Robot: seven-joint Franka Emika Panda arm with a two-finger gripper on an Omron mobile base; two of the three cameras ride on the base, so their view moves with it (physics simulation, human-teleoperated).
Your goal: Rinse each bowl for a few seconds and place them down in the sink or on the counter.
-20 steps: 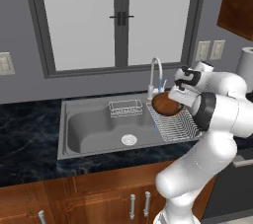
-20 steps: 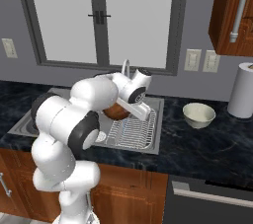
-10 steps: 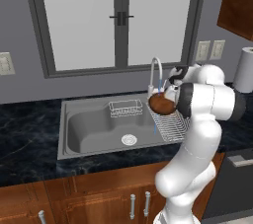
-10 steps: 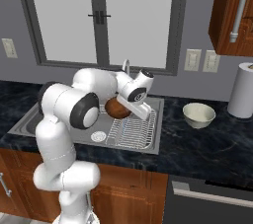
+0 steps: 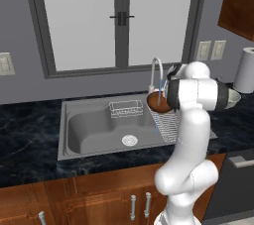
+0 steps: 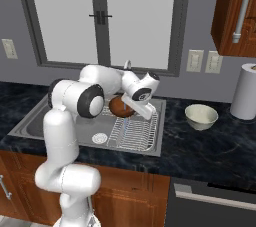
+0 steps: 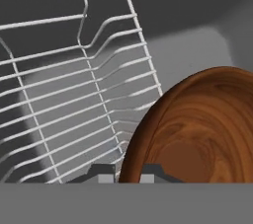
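Observation:
The reddish-brown wooden bowl (image 5: 157,101) hangs tilted over the right part of the sink (image 5: 94,130), just under the curved faucet (image 5: 155,68). My gripper (image 6: 128,105) is shut on its rim. In the hand view the bowl (image 7: 197,129) sits at the lower right, its edge pinched between the two fingertips (image 7: 104,174). A thin blue streak of water runs down below the bowl. The pale cream bowl (image 6: 201,116) stands upright on the black counter (image 6: 215,146), right of the sink and apart from the arm.
A wire rack (image 6: 132,133) lies in the sink's right half, under the held bowl. A small wire caddy (image 5: 125,109) hangs at the back wall of the basin. A white paper-towel roll (image 6: 245,91) stands at the far right.
The arm's elbow has swung up and in, so the arm now stands more upright. The brown bowl has stayed almost in place under the faucet, still gripped.

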